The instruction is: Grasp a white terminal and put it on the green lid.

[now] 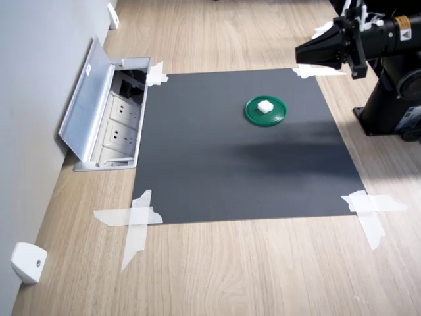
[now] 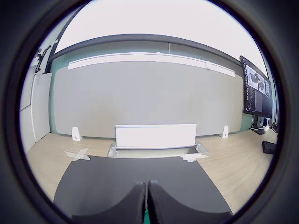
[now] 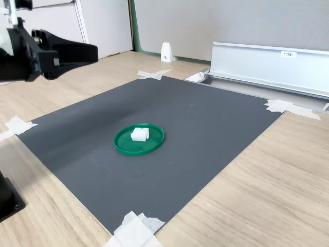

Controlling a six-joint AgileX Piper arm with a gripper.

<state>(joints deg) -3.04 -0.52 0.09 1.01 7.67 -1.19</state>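
And there's the white terminal (image 3: 139,134) sitting on the green lid (image 3: 126,146), gripper (image 3: 92,52) raised well clear, fingers pressed together, empty.

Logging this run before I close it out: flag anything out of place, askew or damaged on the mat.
Nothing stands out. The white terminal rests inside the green lid, which lies flat on the dark mat. The gripper is raised clear of both, jaws closed. The mat's taped corners look rough but hold.

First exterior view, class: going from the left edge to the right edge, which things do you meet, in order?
White wedge-shaped piece → open desk socket box → crossed white tape strips → green lid holding the white terminal → gripper → arm base.
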